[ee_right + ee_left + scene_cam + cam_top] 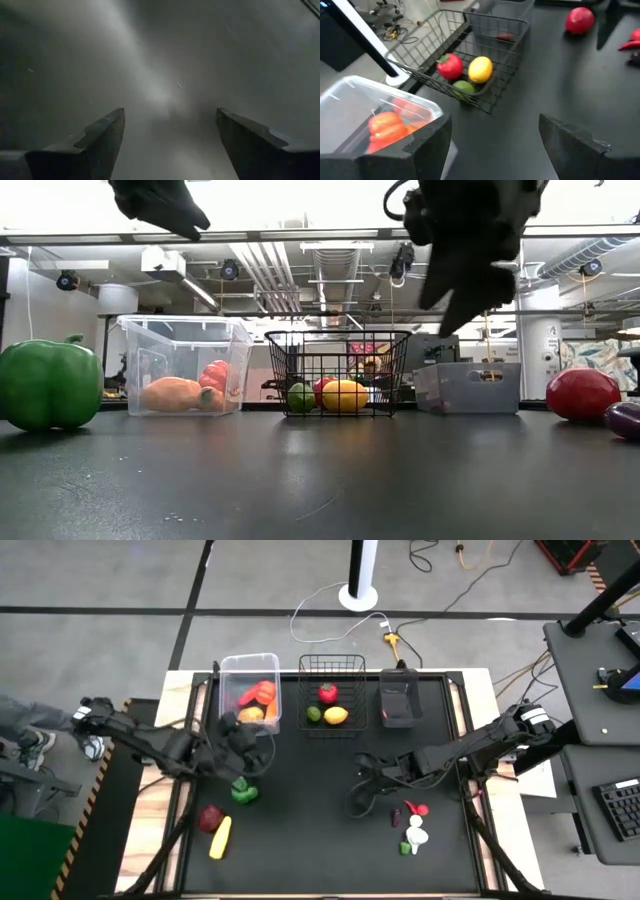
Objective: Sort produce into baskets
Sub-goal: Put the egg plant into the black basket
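Note:
My left gripper (256, 745) is open and empty, just above the near end of the clear plastic tub (250, 690), which holds orange and red produce (387, 125). My right gripper (358, 790) is open and empty over bare black table (165, 75). The black wire basket (332, 690) holds a red piece, a green piece and a yellow one (480, 69). The dark bin (400, 700) stands to its right. A green pepper (243, 792), a red fruit (210, 817) and a yellow piece (220, 837) lie on the table's near left.
A red chili (415, 807), a dark eggplant (396, 815), a white piece (417, 835) and a small green piece (405, 848) lie near the right. A round red fruit (580, 20) lies by the right arm. Bare mat lies at the table's middle front.

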